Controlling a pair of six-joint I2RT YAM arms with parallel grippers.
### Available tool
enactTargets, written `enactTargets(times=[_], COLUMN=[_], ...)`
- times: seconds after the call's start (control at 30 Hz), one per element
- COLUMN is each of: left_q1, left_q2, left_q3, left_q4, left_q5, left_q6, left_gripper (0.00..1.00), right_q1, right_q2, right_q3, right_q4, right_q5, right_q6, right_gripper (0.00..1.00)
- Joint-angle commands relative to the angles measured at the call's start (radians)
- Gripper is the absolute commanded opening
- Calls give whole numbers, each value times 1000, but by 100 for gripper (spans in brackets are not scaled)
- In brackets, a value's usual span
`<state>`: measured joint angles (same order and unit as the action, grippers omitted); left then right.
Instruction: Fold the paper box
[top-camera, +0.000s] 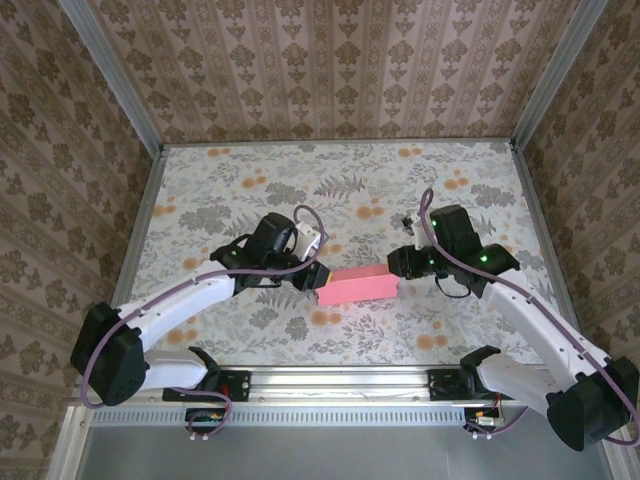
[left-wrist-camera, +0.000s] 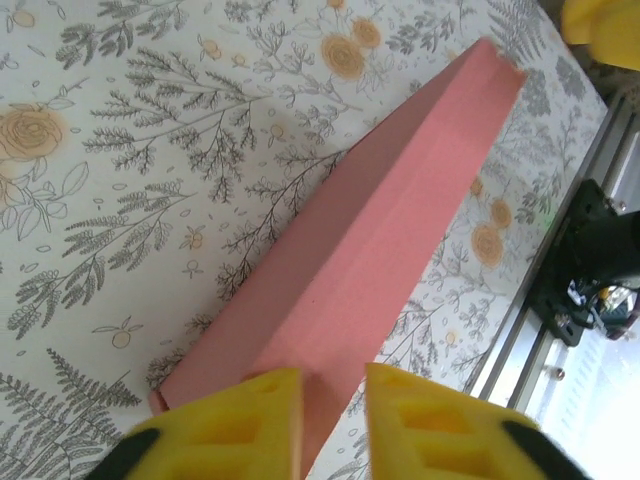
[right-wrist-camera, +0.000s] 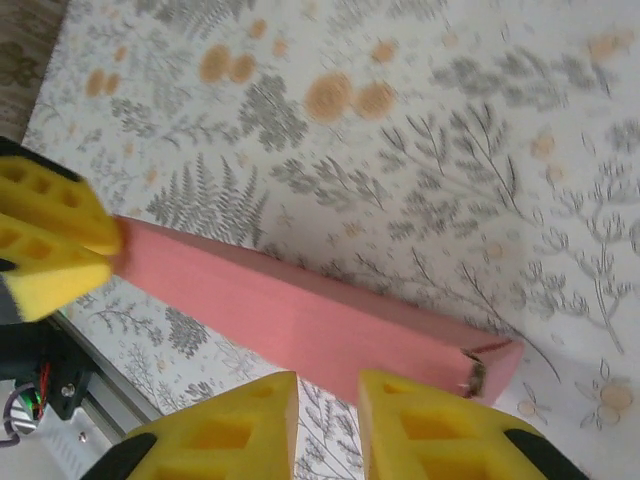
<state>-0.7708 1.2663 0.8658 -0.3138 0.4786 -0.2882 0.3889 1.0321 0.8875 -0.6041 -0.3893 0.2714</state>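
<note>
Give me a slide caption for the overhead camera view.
Left gripper and right gripper meet the pink paper box at its opposite ends on the floral table.

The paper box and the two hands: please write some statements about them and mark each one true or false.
1. The paper box lies on the flowered table. True.
2. It is spread out flat as an open sheet. False: it is folded into a long pink block.
3. The left hand is at the box's right end. False: it is at the left end; the right hand is at the right end.
4. The fingers of both hands are yellow. True.
</note>
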Motion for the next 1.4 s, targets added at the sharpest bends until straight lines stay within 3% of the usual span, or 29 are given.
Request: enactTargets(times=[0.0, 0.13, 0.23, 0.3, 0.33, 0.53, 0.8, 1.03, 1.37], left_q1=[17, 48, 70, 81, 84, 132, 156, 156, 156], left_q2=[-27, -61, -106, -151, -174, -355, -518, -504, -465], left_q3=[58, 71, 48, 26, 14, -84, -173, -194, -177], left_q4=[-23, 12, 43, 41, 38, 26, -16, -2, -7], left_q5=[6, 49, 74, 73, 65, 31, 28, 39, 56], left_q6=[24, 20, 11, 7, 3, 20, 13, -11, 5], left_gripper=[29, 43, 73, 94, 100, 100, 100, 100, 100], right_q1=[38, 80, 120, 143, 154, 251, 337, 388, 423], right_q2=[-14, 6, 41, 80, 98, 246, 472, 584, 631], right_q3=[83, 155, 207, 252, 272, 393, 511, 526, 493], right_q4=[-66, -119, -164, -196, -210, -319, -435, -440, -410], right_q5=[58, 29, 63, 77, 90, 185, 247, 290, 358], right_q6=[-106, -236, -322, -364, -385, -521, -596, -621, -611], right_gripper=[34, 53, 75, 86, 88, 90, 84, 79, 72])
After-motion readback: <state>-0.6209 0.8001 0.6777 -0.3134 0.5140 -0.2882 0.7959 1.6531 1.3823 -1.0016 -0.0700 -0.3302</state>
